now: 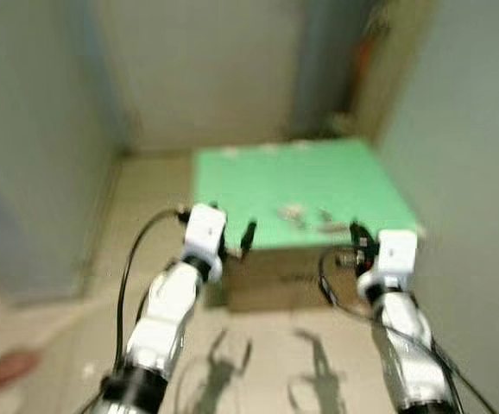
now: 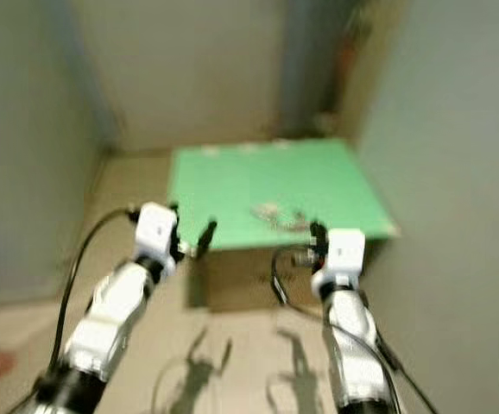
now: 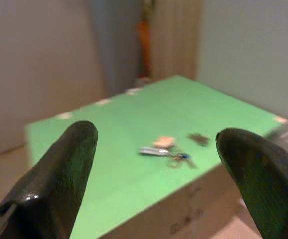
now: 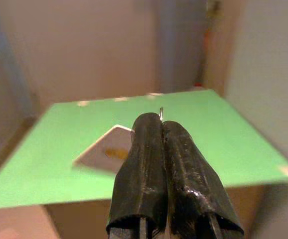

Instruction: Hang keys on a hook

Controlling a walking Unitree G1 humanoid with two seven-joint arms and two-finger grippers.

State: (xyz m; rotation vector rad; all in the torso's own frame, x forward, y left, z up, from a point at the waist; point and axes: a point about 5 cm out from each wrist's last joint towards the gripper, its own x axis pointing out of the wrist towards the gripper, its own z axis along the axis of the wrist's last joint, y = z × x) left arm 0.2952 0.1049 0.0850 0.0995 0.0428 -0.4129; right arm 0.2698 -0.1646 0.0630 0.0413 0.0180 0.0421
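The left gripper (image 1: 236, 237) is wide open, both black fingers (image 3: 59, 174) spread apart with nothing between them, hanging just short of the near edge of the green tabletop (image 1: 232, 185), toward its near left corner. The right gripper (image 4: 164, 164) is clamped tight, fingers pressed together, with a tiny metal tip poking out at the front, so it's pinching something thin. I can't make out what that is. A grey-brown tag-like card (image 4: 106, 149) with a pale rim sits just behind the fingers in the right wrist view; whether it's attached to the pinched thing or lying on the tabletop, I can't tell.

The keys (image 3: 166, 152) lie on the tabletop between the two grippers, closer to the near edge than the far one, a small bunch with a pale tag and some metal bits. A second small dark item (image 3: 199, 139) sits just beside them toward the right edge.

My guess is we're early on, approaching for the pickup. Everything's blurry, so the robot is likely moving. What could go wrong: keys are flat and loose, so the fingers might just scrape them along the green surface or grab only one piece and let the rest dangle or drop. No hook spotted here either.
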